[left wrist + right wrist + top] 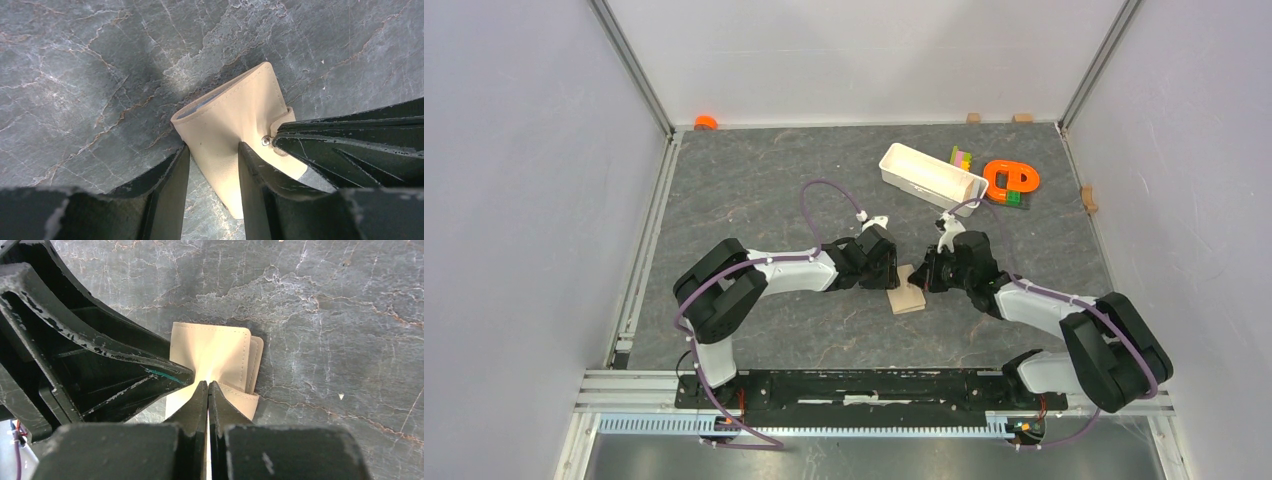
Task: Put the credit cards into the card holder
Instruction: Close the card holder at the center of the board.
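Observation:
The tan card holder [908, 295] lies folded on the grey tabletop between my two grippers. In the left wrist view the card holder [235, 115] shows a thin pale blue sliver at its open edge; I cannot tell whether this is lining or a card. My left gripper [892, 272] is open, its jaws [212, 155] astride the holder's near corner. My right gripper [927, 277] is shut [208, 385], pinching the holder [215, 347] at its snap tab [267, 140]. No loose credit cards are in view.
A long white tray [931, 176] stands at the back right, with an orange ring-shaped toy [1011, 180] and coloured blocks [961, 157] beside it. A small orange object [706, 122] sits at the far left corner. Small wooden blocks [1088, 198] lie along the walls.

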`<act>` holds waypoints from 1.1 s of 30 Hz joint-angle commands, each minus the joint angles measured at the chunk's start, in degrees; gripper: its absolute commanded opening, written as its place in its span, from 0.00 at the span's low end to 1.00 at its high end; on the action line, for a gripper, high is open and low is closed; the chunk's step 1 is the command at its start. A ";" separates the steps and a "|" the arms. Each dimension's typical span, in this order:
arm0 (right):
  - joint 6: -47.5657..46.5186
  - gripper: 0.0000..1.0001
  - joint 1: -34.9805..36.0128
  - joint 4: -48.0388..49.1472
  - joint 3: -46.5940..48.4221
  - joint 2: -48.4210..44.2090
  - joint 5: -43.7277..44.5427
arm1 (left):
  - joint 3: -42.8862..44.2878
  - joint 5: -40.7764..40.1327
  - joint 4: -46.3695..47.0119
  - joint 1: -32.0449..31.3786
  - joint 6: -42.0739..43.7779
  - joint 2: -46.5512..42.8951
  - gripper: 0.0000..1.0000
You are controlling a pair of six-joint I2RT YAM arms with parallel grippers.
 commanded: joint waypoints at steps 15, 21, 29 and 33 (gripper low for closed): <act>-5.65 0.00 5.71 -4.06 2.25 -1.16 11.56 | -2.68 0.16 -4.65 -0.47 0.35 3.03 0.47; -4.84 0.00 7.92 -3.35 1.53 -0.79 12.16 | -2.95 0.26 -4.47 -0.45 0.17 3.03 0.46; -4.25 0.00 9.16 -2.62 -1.06 -1.26 13.75 | -3.12 0.85 -3.82 -0.47 -0.09 3.16 0.46; -3.76 0.00 9.74 -2.37 -1.60 -1.34 14.08 | -3.30 0.91 -3.69 -0.47 -0.22 3.12 0.46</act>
